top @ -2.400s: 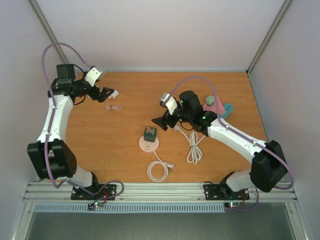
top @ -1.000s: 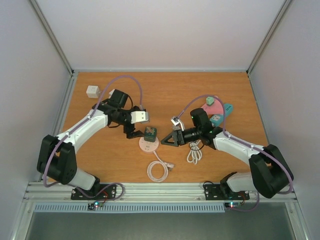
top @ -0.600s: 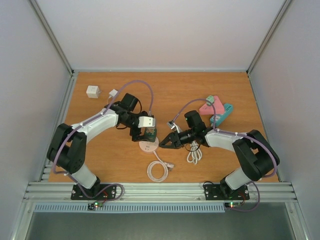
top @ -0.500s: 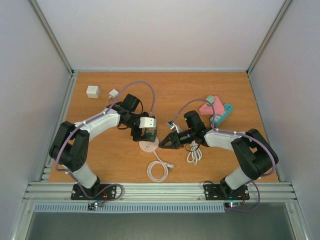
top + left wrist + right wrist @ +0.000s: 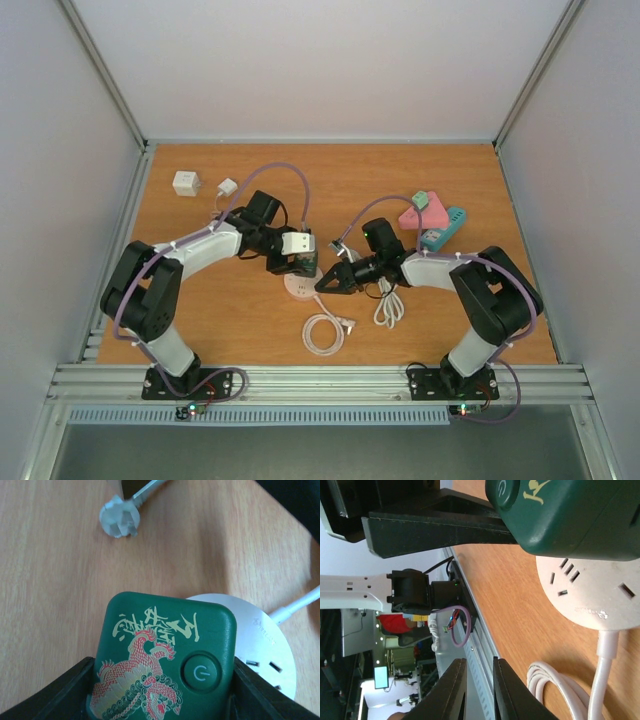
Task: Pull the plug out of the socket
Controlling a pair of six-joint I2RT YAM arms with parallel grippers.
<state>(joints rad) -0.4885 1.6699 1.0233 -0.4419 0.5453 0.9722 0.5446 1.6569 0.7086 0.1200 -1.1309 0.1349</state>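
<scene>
**Orange desk, green plug in the left tool's grip**

From above, white walls are enclosing the wooden desk (image 5: 200, 320). The green plug (image 5: 299, 262) is sitting in the round white socket (image 5: 297, 290) near the middle. The left tool (image 5: 298, 263) is gripping the plug, while the right tool (image 5: 326, 284) is hovering just beside the socket's right edge. The socket's cord (image 5: 322, 335) is coiling toward the near edge.

Through the left wrist camera, black fingers (image 5: 57, 695) are pressing on both flanks of the plug, which is standing upright on the socket.

Through the right wrist camera, the right tool's fingers (image 5: 454, 690) are lying almost together, holding nothing. Whether they are touching the socket I cannot tell.

The plug is looking like a rigid, smooth plastic block, probably light but tightly seated. Gripping its flat sides low down and pulling straight up is likely suiting it best. The light socket is probably needing holding down so it is not lifting along.
</scene>
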